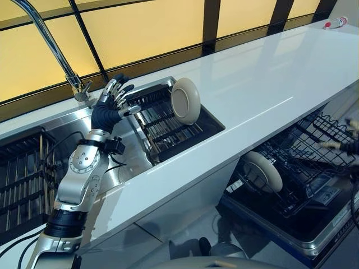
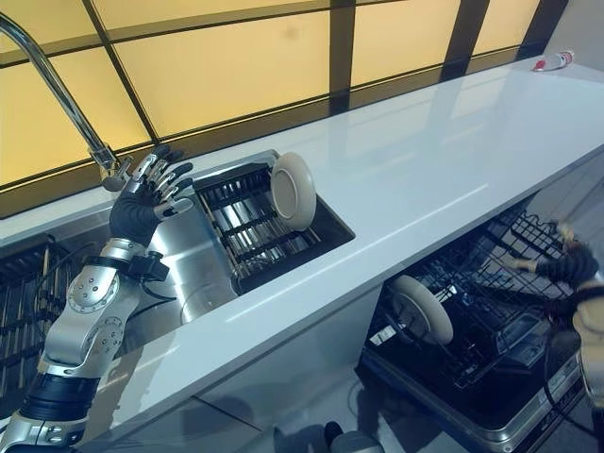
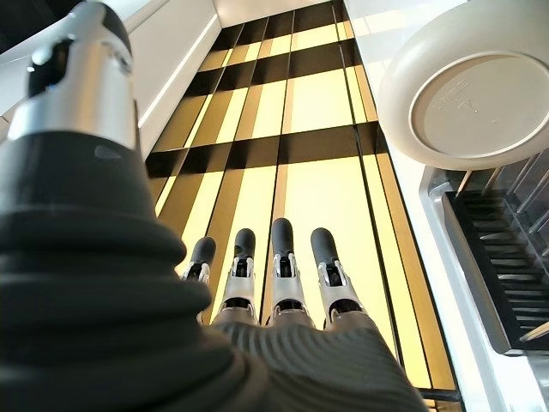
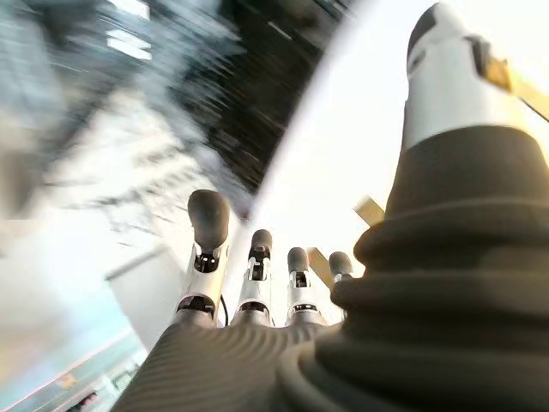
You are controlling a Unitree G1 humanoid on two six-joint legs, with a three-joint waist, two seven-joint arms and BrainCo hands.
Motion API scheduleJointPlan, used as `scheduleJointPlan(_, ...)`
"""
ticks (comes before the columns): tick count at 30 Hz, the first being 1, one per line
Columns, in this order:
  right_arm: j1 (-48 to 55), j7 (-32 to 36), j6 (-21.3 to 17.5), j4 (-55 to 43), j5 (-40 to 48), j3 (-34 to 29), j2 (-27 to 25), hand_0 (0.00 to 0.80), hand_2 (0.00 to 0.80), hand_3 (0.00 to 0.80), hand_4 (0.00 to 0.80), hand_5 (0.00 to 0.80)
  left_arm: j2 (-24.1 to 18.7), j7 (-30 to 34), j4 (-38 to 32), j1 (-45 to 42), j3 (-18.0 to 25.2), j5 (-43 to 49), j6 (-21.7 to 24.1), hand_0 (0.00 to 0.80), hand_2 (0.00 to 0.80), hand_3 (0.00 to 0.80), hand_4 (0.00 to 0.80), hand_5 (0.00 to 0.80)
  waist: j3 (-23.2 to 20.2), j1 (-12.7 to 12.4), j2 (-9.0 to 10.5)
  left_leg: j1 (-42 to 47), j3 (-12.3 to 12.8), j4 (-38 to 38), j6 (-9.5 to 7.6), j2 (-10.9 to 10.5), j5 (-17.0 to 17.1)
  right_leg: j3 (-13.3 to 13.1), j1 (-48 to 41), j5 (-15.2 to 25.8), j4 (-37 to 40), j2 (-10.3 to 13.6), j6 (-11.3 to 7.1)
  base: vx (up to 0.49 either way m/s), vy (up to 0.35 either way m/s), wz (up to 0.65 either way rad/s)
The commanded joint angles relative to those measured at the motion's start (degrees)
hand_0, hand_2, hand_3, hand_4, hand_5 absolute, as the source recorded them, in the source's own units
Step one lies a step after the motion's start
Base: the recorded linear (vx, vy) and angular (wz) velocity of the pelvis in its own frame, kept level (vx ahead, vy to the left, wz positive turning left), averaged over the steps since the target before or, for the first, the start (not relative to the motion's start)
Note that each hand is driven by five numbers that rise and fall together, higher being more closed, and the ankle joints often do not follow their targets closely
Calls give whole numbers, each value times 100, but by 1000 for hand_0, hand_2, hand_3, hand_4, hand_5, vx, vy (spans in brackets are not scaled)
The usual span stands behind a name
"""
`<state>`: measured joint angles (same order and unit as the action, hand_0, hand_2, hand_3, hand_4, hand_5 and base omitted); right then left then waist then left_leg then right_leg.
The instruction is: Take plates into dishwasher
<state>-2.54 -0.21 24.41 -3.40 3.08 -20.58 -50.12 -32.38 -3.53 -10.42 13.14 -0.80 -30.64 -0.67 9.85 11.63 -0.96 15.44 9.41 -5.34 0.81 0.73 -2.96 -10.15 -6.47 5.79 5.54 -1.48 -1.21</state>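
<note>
A cream plate [image 1: 185, 100] stands on edge in the dark rack [image 1: 162, 126] inside the sink; it also shows in the left wrist view as the plate [image 3: 472, 81]. My left hand [image 1: 110, 102] hovers open just left of that rack, fingers straight and apart from the plate, holding nothing. A second cream plate [image 1: 262, 171] stands upright in the lower dishwasher basket [image 1: 291, 168]. My right hand [image 2: 566, 264] is at the far right above the basket, blurred, with straight fingers [image 4: 208, 249] and nothing in it.
A tall tap [image 1: 73, 78] rises behind my left hand. Another dark rack [image 1: 22, 174] fills the sink's left basin. The white counter [image 1: 263, 84] runs to the right, with a small tube [image 1: 335, 23] at its far end. The dishwasher door [image 1: 291, 235] lies open below.
</note>
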Motion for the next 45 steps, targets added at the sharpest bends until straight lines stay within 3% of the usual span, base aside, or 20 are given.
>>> scheduleJointPlan(1,-1009,-1042,-707,-205,308,64,-173,0,0,0,0,0,-177,0,95,345,-103,-46,409,0,0,0,0,0,-386,-254,203,-255,-331,34,-393,-226,-136,310,-284,-436,-54,-87,-200,0,0,0)
scheduleJointPlan(5,-1865,-1349,-754,-271,499,707,-135,0,0,0,0,0,-174,-6,91,431,-250,-117,378,0,0,0,0,0,-422,-449,197,-289,-489,34,-385,-260,-99,426,-307,-444,-54,-60,-163,19,-8,1)
scheduleJointPlan(10,-3022,-1707,-483,229,523,1662,-157,0,0,0,0,0,-160,131,171,567,-484,-161,249,0,0,0,0,0,-492,-753,245,-303,-763,34,-364,-298,-73,628,-389,-490,-54,-25,-124,85,-39,16)
scheduleJointPlan(17,-4214,-1349,-30,1314,377,2697,-441,0,0,0,0,0,-133,365,212,624,-730,-217,160,0,0,0,0,0,-541,-1051,303,-348,-1062,34,-339,-340,-25,883,-440,-509,-54,21,-103,120,-35,25)
scheduleJointPlan(25,-4838,-981,329,2487,734,3458,-293,0,0,0,0,0,-57,528,197,702,-970,-220,93,0,0,0,0,0,-441,-1251,333,-466,-1302,34,-338,-389,44,989,-377,-475,-54,28,-73,118,-31,17)
scheduleJointPlan(33,-5938,-1417,-11,3655,1337,4191,-190,0,0,0,0,0,-224,331,526,1647,-1260,-330,726,0,0,0,0,0,348,-1299,219,-1198,-1392,34,-312,-395,237,908,323,-328,-54,-25,-57,-109,-34,5)
scheduleJointPlan(45,-6186,-1222,-460,4290,1993,4579,-266,0,0,0,0,0,-325,255,617,1985,-1443,-352,726,0,0,0,0,0,728,-1299,219,-1445,-1335,34,-280,-360,323,939,559,-256,-54,-38,-28,-24,-26,3)
